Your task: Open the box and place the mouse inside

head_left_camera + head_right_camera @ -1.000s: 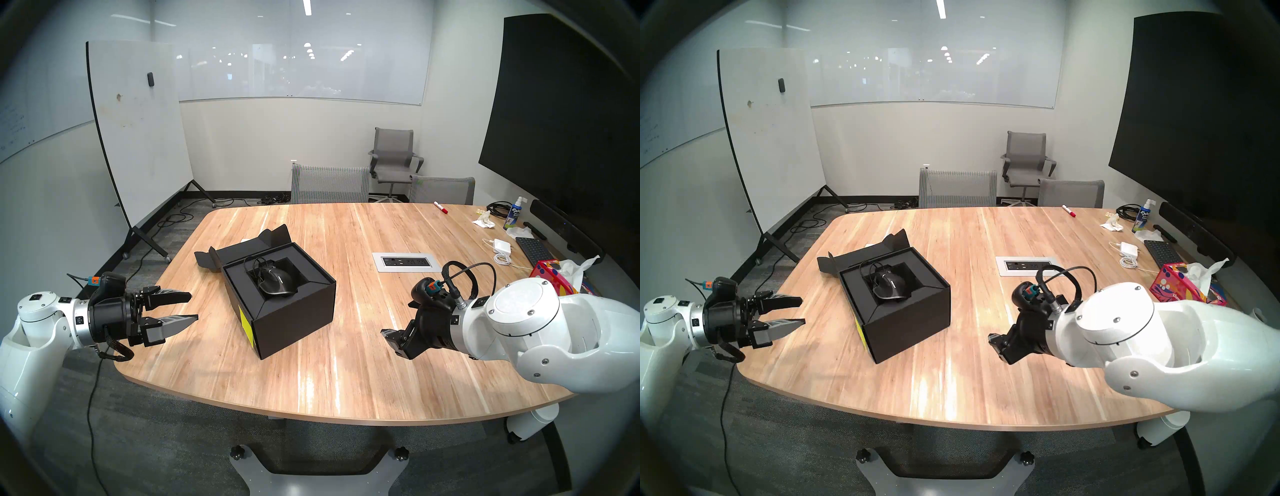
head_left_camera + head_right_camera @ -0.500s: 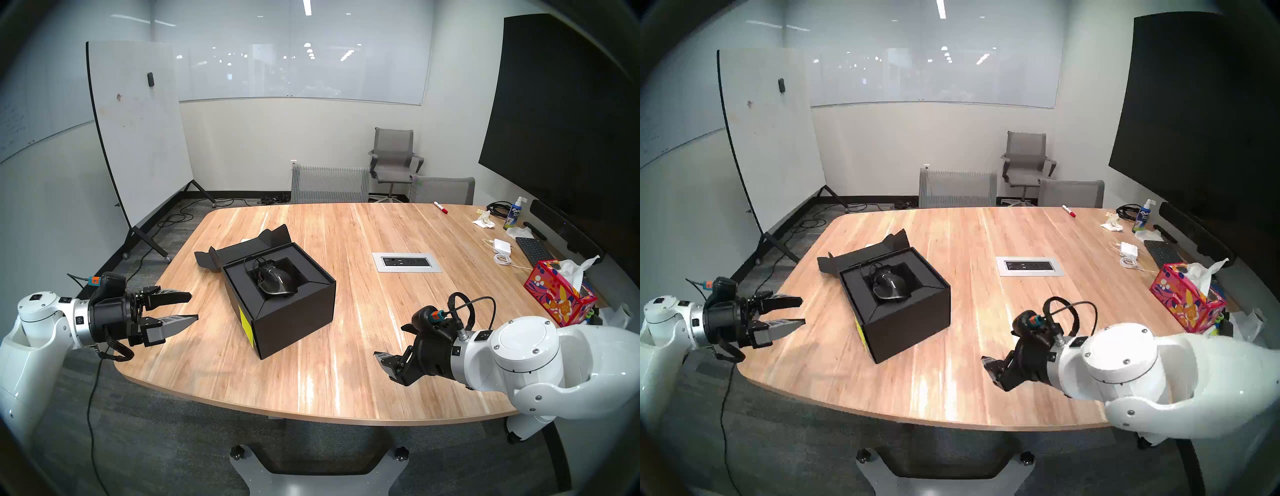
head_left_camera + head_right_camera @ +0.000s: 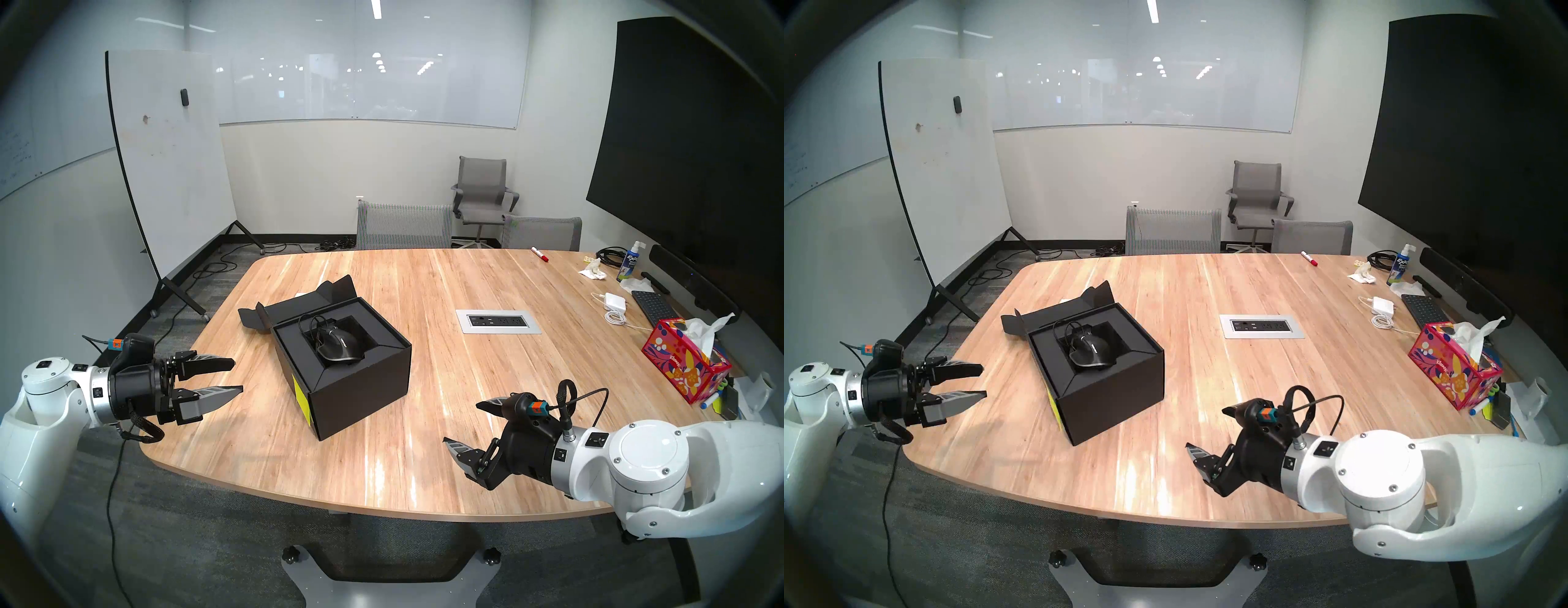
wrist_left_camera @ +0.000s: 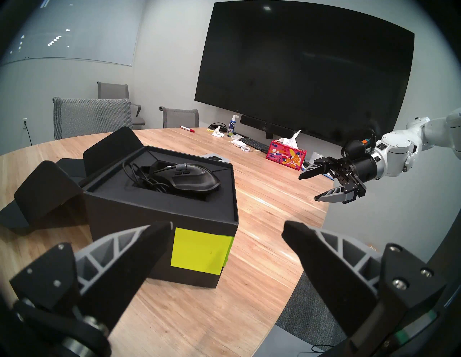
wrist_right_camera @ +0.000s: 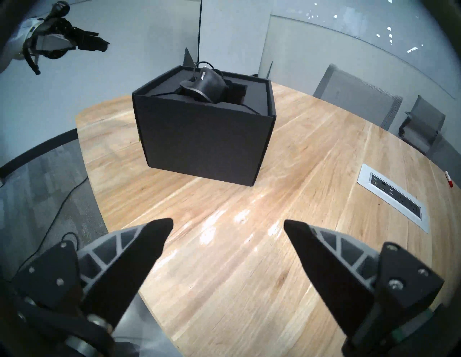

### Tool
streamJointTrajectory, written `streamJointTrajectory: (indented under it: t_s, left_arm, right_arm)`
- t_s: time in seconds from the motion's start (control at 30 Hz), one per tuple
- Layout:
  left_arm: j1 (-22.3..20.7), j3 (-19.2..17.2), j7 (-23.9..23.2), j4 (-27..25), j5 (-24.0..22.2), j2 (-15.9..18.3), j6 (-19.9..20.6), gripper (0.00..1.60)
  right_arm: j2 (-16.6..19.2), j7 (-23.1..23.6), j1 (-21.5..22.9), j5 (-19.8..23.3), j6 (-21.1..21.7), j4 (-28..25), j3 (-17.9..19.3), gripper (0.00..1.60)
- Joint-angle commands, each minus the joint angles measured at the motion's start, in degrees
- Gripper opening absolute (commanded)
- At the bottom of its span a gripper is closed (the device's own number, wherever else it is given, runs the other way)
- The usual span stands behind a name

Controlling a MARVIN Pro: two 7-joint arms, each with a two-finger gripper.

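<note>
Right pincer point(image 3: 460, 422) dropped back; tissue box point(image 3: 685, 365) reads Kleenex.

Right end effector point(image 3: 460, 422) lower, nearer table edge.

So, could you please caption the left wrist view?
Mouse resting in the open box, both grippers open and clear.

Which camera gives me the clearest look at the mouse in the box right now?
The left wrist view: the mouse is large and sharp there, lying in the box recess with its cable bunched beside it. Both head views show it from above but small. The right wrist view catches only its rear over the box wall.
</note>
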Motion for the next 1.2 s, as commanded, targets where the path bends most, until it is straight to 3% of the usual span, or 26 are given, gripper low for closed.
streamJointTrajectory:
  t_s: [0.0,0.53,1.17]
  left_arm:
    - [-0.2,-0.5,-0.1,-0.3,-0.1,0.1,-0.1,1.6]
    - [-0.2,-0.7,-0.4,-0.4,0.0,-0.1,0.0,1.6]
    - [-0.2,-1.0,-0.6,-0.5,0.3,-0.4,0.2,1.6]
  right_arm:
    - [0.4,1.3,-1.2,-6.1,-6.8,-0.4,-0.7,1.6]
    - [0.6,1.5,-4.5,-19.7,-21.8,5.3,-4.0,1.6]
    - [0.7,-2.5,-7.7,-30.1,-38.5,9.8,-5.8,1.6]
